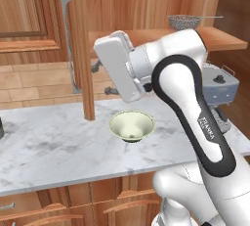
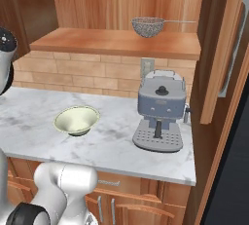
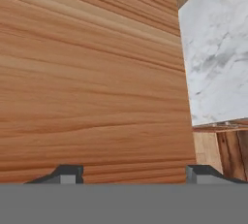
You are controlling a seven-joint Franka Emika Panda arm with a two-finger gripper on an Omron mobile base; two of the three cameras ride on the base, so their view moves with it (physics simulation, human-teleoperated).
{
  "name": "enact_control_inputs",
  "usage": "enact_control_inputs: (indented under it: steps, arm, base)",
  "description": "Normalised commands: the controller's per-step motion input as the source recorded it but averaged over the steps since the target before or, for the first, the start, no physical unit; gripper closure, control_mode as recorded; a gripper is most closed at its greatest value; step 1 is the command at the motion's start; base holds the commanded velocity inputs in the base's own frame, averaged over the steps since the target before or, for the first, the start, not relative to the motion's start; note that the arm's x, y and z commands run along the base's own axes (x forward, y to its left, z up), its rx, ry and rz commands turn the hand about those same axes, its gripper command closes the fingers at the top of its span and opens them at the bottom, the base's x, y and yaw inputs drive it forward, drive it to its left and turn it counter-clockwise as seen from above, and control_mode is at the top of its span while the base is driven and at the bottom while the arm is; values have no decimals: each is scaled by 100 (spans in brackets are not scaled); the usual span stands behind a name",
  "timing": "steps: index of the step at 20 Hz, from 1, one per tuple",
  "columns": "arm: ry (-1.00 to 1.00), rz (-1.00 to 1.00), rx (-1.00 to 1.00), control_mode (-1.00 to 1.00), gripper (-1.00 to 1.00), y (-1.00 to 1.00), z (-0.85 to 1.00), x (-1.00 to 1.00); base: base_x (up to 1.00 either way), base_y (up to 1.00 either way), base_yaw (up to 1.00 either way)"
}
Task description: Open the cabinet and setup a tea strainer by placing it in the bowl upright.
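On the open shelf of the cabinet (image 1: 146,5), in the left base view, the tea strainer (image 1: 184,22) sits upright with its thin handle pointing right. The left door (image 1: 83,49) stands swung out edge-on, its silver bar handle (image 1: 68,44) facing away. The gripper (image 1: 100,78) hangs just beside that door, its fingers spread; below, the bowl (image 1: 132,124) rests on the marble tabletop (image 1: 49,146).

In the right base view the tea strainer (image 2: 148,26) is well above and to the right of the bowl (image 2: 76,120), with a grey coffee machine (image 2: 160,117) standing between the bowl and the right door (image 2: 223,48).

In the hand view the two fingertips (image 3: 68,173) stand wide apart against wood grain, probably the door's face, with nothing between them.

With the shelf exposed, the next step is likely the reach: back clear of the door, rise to shelf height, and close the jaws on the mesh rim so the basket stays level.
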Motion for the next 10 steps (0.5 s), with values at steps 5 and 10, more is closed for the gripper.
enact_control_inputs:
  steps: [5, 10]
  arm:
    - [1, -15, -2, -100, -100, -9, -2, 0]
    - [0, -9, 0, -100, -100, -62, -10, 0]
  base:
    - [0, 0, 0]
    - [0, 0, 0]
